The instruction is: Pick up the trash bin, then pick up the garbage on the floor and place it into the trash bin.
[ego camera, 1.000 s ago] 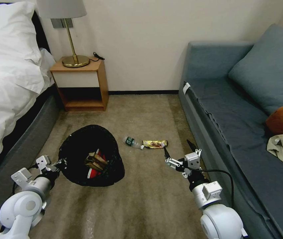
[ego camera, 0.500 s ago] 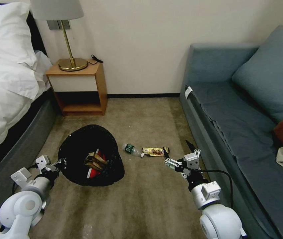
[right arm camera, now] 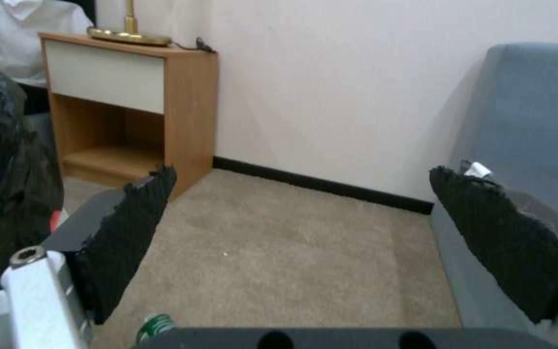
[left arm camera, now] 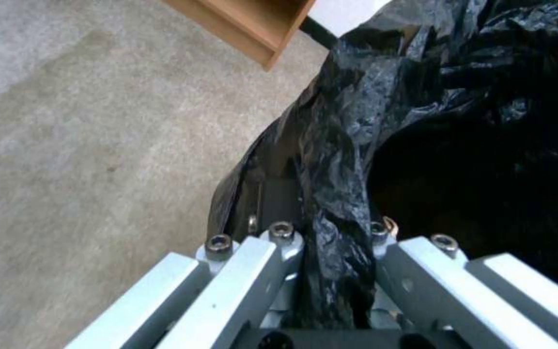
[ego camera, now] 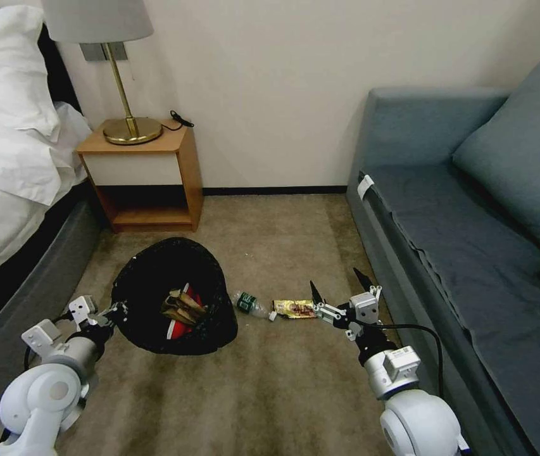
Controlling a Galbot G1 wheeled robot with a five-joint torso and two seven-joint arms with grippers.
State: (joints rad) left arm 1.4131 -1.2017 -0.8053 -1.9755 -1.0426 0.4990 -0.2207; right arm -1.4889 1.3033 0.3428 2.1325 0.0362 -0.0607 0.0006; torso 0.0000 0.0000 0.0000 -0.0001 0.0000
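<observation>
The trash bin (ego camera: 156,278), lined with a crinkly black bag (left arm camera: 421,121), hangs tilted at the left, and my left gripper (ego camera: 118,311) is shut on its rim (left arm camera: 334,242). Inside it lie a crumpled brown paper bag (ego camera: 180,305) and a red packet (ego camera: 181,326). On the carpet right of the bin lie a small clear bottle with a green label (ego camera: 251,304) and a gold-yellow wrapper (ego camera: 294,308). My right gripper (ego camera: 336,286) hovers open just right of the wrapper, its black pads (right arm camera: 131,228) wide apart. The bottle's green label (right arm camera: 156,324) shows below them.
A bed (ego camera: 10,164) runs along the left, with a wooden nightstand (ego camera: 146,174) and a brass lamp (ego camera: 131,130) against the far wall. A blue-grey sofa (ego camera: 459,240) lines the right. Open carpet (ego camera: 270,392) stretches in front of me.
The whole view has shifted, so the camera moved. The bottle and wrapper now lie nearer my right gripper. Both arms keep their pose, and the bin stays in the left gripper.
</observation>
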